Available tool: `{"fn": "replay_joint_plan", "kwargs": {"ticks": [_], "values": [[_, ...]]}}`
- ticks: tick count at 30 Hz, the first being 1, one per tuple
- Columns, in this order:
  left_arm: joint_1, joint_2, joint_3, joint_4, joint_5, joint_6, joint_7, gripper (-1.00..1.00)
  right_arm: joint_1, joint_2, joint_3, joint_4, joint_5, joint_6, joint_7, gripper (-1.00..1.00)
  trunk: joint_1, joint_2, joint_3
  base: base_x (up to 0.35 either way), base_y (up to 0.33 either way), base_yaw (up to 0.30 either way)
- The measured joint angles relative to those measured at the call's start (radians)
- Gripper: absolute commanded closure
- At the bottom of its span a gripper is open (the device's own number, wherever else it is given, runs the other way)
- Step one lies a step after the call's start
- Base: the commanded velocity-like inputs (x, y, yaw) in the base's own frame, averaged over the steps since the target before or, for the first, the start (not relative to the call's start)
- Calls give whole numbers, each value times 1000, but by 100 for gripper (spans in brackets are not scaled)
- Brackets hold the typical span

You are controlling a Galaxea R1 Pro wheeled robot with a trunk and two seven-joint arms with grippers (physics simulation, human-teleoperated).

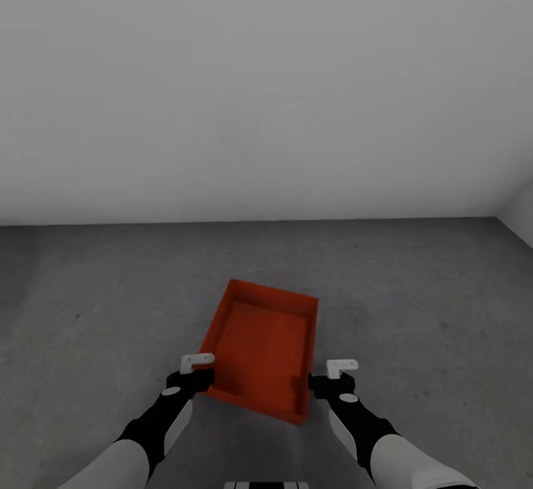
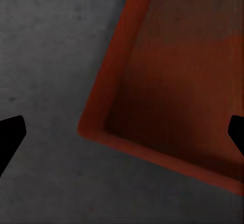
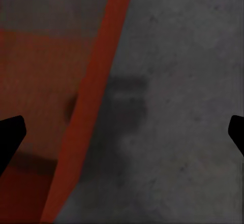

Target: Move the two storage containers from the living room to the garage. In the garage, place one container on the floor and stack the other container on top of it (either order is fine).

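Orange-red storage container (image 1: pixel 265 348) on grey concrete floor (image 1: pixel 414 289), lower centre of frame. Left end effector (image 1: pixel 194 372) and right end effector (image 1: pixel 334 376) spread wide, holding nothing, straddling near corners. Probably light, rigid, slick plastic; best pinched on thin side walls.

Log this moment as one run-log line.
place: garage | container: on floor, empty | left gripper: open, above near corner | right gripper: open, over side wall

One bin, two grippers.
A single orange-red bin (image 1: pixel 264 350) lies on the grey floor (image 1: pixel 414 289); one left gripper (image 1: pixel 197 368), one right gripper (image 1: pixel 334 373), two white walls (image 1: pixel 266 89).
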Motion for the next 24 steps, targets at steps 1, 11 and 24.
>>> {"fn": "replay_joint_plan", "kwargs": {"ticks": [1,11,24], "values": [[0,0,0,0,0,0,0,-100,0,0,0,0,0,1,0,-100,-4,7,3,0,0,0],[0,0,0,0,0,0,0,-100,0,0,1,0,4,7,0,-100,-42,77,34,0,0,0],[0,0,0,0,0,0,0,-100,0,0,0,0,0,9,-2,-100,-92,168,75,0,0,0]]}}
